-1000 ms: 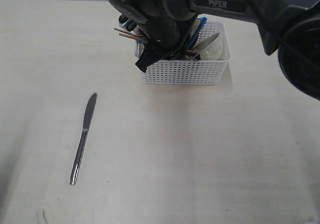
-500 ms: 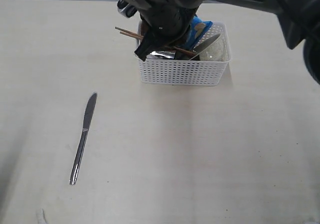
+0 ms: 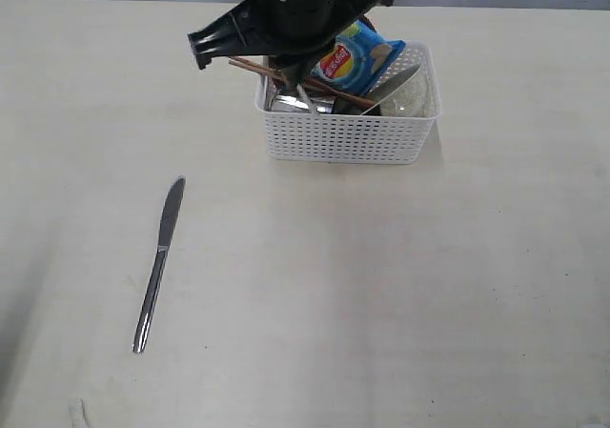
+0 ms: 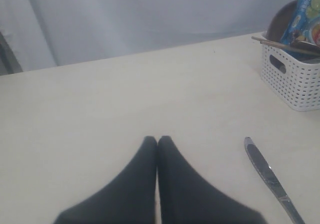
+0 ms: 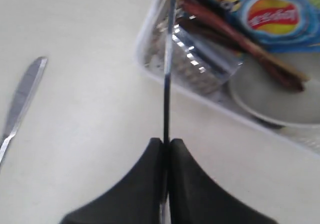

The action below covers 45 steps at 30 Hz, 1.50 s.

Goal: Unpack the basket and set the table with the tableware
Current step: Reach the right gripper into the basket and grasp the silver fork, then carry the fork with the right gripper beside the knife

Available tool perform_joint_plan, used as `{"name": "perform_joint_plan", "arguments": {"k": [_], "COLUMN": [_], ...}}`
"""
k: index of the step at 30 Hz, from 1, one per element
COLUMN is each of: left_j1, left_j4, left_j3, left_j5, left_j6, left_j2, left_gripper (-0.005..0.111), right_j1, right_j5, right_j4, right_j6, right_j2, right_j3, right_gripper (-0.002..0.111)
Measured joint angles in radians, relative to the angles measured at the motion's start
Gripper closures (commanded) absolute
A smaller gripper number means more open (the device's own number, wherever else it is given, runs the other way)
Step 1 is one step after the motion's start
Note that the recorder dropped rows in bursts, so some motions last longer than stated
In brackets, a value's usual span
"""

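The white basket (image 3: 343,140) stands at the back of the table (image 3: 381,285). It holds wooden chopsticks (image 3: 250,66), a shiny steel cup (image 5: 205,59), an off-white bowl (image 5: 270,102), a red-brown wooden spoon (image 5: 235,34) and a brown plate (image 4: 279,23). My right gripper (image 5: 166,141) hangs over the basket's left end, shut on a thin steel fork (image 5: 168,59) seen edge-on, its far end over the basket. The steel knife (image 3: 160,261) lies flat on the table at front left. My left gripper (image 4: 158,139) is shut and empty, high over the table with the knife (image 4: 270,176) ahead to its right.
A blue chip bag (image 3: 353,56) leans in the basket behind the chopsticks. The right arm's dark body (image 3: 286,4) covers the basket's back left corner. A grey wall (image 4: 150,14) rises behind the table's far edge.
The right arm has lifted up and back out of the basket with the fork in its jaws, uncovering the chip bag. The knife has not moved.
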<state>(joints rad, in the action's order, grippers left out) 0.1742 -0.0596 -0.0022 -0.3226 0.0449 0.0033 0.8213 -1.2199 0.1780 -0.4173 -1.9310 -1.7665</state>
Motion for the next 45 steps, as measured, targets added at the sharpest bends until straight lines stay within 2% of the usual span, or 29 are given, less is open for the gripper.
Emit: {"name": "perform_joint_plan", "arguments": {"k": [3, 9, 13, 18, 21, 25, 32, 40, 41, 45], "left_j1": [0.0, 0.0, 0.0, 0.0, 0.0, 0.0, 0.0, 0.0, 0.0, 0.0], "left_j4": [0.0, 0.0, 0.0, 0.0, 0.0, 0.0, 0.0, 0.0, 0.0, 0.0], "left_j3": [0.0, 0.0, 0.0, 0.0, 0.0, 0.0, 0.0, 0.0, 0.0, 0.0], "left_j5": [0.0, 0.0, 0.0, 0.0, 0.0, 0.0, 0.0, 0.0, 0.0, 0.0], "left_j6": [0.0, 0.0, 0.0, 0.0, 0.0, 0.0, 0.0, 0.0, 0.0, 0.0], "left_j2": [0.0, 0.0, 0.0, 0.0, 0.0, 0.0, 0.0, 0.0, 0.0, 0.0], "left_gripper": [0.107, 0.107, 0.107, 0.107, 0.107, 0.107, 0.107, 0.107, 0.107, 0.107], "right_j1": [0.023, 0.138, 0.189, 0.198, 0.198, 0.198, 0.198, 0.198, 0.198, 0.198], "right_j5": [0.0, 0.011, 0.134, 0.285, 0.309, 0.339, 0.436, 0.507, 0.516, 0.52], "right_j4": [-0.085, -0.13, -0.206, -0.315, -0.321, -0.332, -0.456, -0.46, -0.46, -0.458], "right_j6": [-0.039, -0.172, -0.243, -0.263, -0.263, -0.261, -0.185, -0.174, -0.174, -0.174], "right_j2": [0.021, 0.034, 0.034, 0.032, 0.016, -0.023, -0.144, -0.156, -0.156, -0.156], "right_j3": [0.026, 0.167, 0.285, 0.409, 0.432, 0.438, 0.438, 0.438, 0.438, 0.438], "right_gripper": [0.109, 0.109, 0.109, 0.109, 0.109, 0.109, 0.109, 0.108, 0.107, 0.079]}}
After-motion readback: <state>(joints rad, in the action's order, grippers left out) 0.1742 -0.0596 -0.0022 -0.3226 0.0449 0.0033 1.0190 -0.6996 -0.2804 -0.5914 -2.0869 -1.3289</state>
